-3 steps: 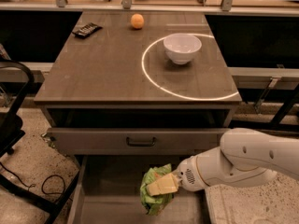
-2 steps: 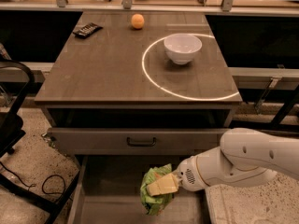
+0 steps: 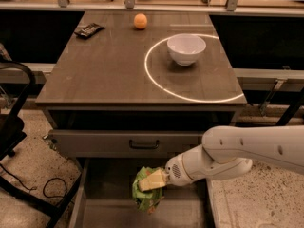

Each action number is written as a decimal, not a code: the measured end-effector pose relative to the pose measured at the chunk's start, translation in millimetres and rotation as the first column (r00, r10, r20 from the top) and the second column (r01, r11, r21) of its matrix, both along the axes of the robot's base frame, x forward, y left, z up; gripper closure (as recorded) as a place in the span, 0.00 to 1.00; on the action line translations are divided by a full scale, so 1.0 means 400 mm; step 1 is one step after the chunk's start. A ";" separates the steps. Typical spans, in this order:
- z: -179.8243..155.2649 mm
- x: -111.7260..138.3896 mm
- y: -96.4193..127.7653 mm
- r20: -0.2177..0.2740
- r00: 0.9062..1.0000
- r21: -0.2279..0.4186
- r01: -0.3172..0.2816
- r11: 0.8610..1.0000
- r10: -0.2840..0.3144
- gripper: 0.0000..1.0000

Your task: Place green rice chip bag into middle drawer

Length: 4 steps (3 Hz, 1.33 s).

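On the far left we see a black chair (image 3: 12, 127), and a dark cable (image 3: 50, 189) lies on the speckled floor near it. On the cabinet top (image 3: 104, 75), a small dark wrapper (image 3: 89, 30) lies at the far left corner. 1 orange (image 3: 140, 21) sits to its right, also at the far edge. More to the right a white bowl (image 3: 186, 49) stands upright, inside a bright ring of light (image 3: 145, 68) on the top. Under the top, the upper drawer (image 3: 95, 144) shows its grey front with a dark handle (image 3: 144, 145). Below it the middle drawer (image 3: 102, 208) is pulled out toward the near side. The bag (image 3: 142, 198) is over the floor of this drawer, about in its middle, crumpled and upright. We cannot tell if its lower end touches the floor. The gripper (image 3: 153, 179) is at the upper part of the bag, and its 2 pale fingers are closed on it. The white arm (image 3: 247, 148) extends from the right edge to the gripper.
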<state>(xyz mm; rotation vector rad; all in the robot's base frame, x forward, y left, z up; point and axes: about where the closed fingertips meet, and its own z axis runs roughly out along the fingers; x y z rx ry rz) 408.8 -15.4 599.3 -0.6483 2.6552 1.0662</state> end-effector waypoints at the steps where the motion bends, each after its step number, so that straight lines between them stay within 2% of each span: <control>1: -0.072 0.038 0.050 -0.030 0.999 -0.012 0.025 1.000 -0.026 1.00; 2: -0.097 0.034 0.066 -0.012 0.998 0.002 0.067 0.998 -0.067 1.00; 3: -0.090 0.014 0.095 0.023 0.996 0.034 0.083 0.996 -0.084 1.00; 4: -0.084 0.009 0.110 0.027 0.997 0.041 0.074 0.996 -0.075 0.74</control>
